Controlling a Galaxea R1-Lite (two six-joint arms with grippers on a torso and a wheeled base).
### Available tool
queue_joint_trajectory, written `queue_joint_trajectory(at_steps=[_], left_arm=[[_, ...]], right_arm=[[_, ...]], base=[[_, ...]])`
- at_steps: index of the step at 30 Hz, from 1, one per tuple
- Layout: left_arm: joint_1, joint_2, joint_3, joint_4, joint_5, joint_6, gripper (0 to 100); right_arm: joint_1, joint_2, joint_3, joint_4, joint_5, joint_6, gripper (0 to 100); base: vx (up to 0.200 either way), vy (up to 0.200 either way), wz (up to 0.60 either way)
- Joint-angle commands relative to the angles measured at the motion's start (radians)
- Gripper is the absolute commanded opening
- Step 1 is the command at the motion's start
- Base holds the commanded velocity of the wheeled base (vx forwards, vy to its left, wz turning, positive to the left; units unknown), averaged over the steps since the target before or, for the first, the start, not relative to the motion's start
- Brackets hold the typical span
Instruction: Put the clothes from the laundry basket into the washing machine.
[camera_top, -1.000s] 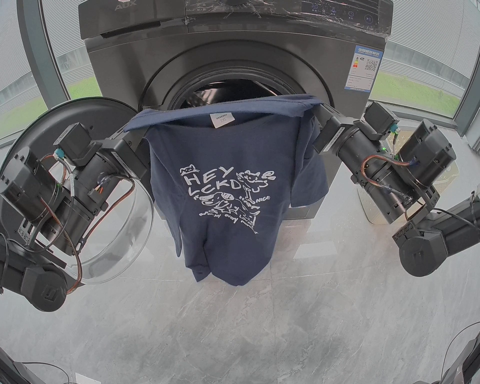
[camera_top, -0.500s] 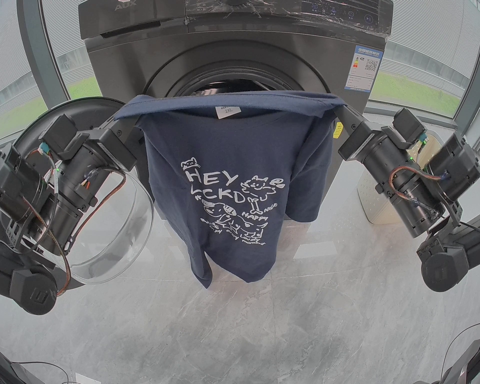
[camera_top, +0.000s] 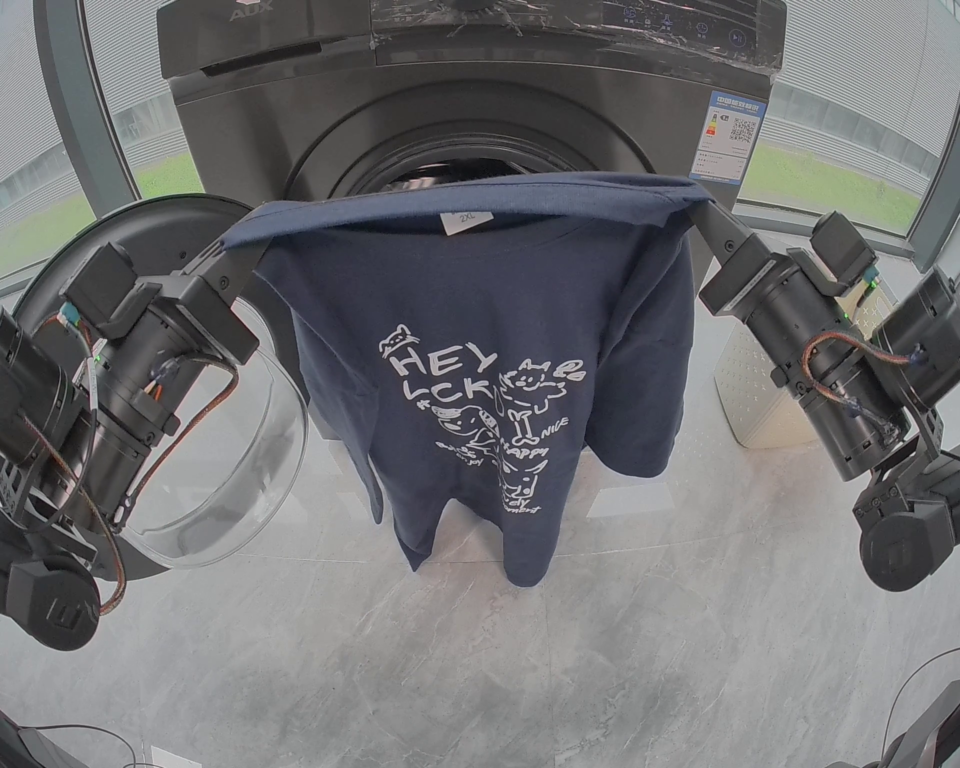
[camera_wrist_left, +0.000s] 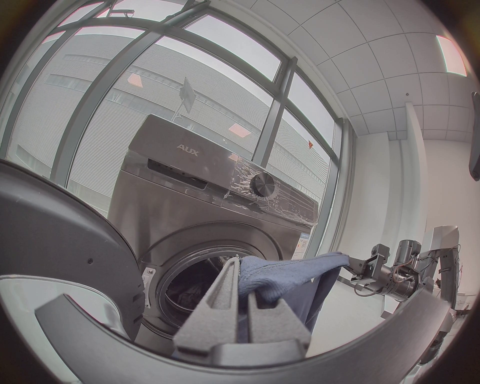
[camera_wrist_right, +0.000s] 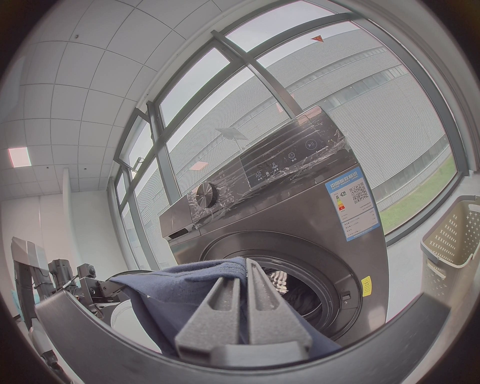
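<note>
While left pincer (camera_wrist_left: 244, 287) and right pincer (camera_wrist_right: 242, 280) clamp navy T-shirt (camera_top: 480, 310), dark clothes (camera_wrist_right: 300, 301) inside washing machine (camera_top: 450, 110), laundry basket (camera_wrist_right: 452, 245) beside

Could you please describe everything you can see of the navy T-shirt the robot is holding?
The navy T-shirt looks like soft knit fabric, with a white cartoon-and-lettering print and a small white tag at the neck. It is held spread by its shoulders between the left gripper and the right gripper, both shut on it, and hangs freely before the open washing machine, clear of the floor, one sleeve drooping on the robot's right.
</note>
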Motion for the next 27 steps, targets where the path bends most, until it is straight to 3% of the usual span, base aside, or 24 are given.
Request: queue_joint_trajectory(at_steps=[1, 5, 10, 14, 15, 17, 22, 27], left_arm=[[-0.009, -0.001, 0.003, 0.002, -0.003, 0.000, 0], [-0.020, 0.027, 0.010, -0.003, 0.000, 0.001, 0], [-0.112, 0.044, 0.077, -0.012, 0.007, 0.009, 0], [-0.109, 0.068, 0.059, -0.015, -0.009, 0.006, 0], [-0.109, 0.068, 0.057, -0.015, -0.009, 0.004, 0], [-0.106, 0.091, 0.033, -0.012, -0.019, -0.003, 0], [-0.123, 0.151, -0.038, -0.008, -0.012, 0.007, 0], [-0.155, 0.183, -0.095, -0.001, -0.005, 0.009, 0]], right_arm=[[-0.010, -0.010, 0.008, -0.001, 0.002, 0.000, 0], [-0.001, -0.014, 0.018, -0.001, 0.002, 0.000, 0], [0.054, -0.005, 0.077, -0.002, 0.002, 0.014, 0], [0.067, 0.038, 0.084, -0.007, 0.005, 0.037, 0], [0.067, 0.041, 0.084, -0.007, 0.005, 0.037, 100], [0.073, 0.104, 0.090, -0.007, 0.009, 0.037, 100], [0.176, 0.226, 0.156, -0.030, 0.009, 0.040, 100], [0.196, 0.338, 0.143, -0.034, 0.017, 0.031, 100]], base=[[0.000, 0.000, 0.00], [0.000, 0.000, 0.00], [0.000, 0.000, 0.00], [0.000, 0.000, 0.00], [0.000, 0.000, 0.00], [0.000, 0.000, 0.00], [0.000, 0.000, 0.00], [0.000, 0.000, 0.00]])
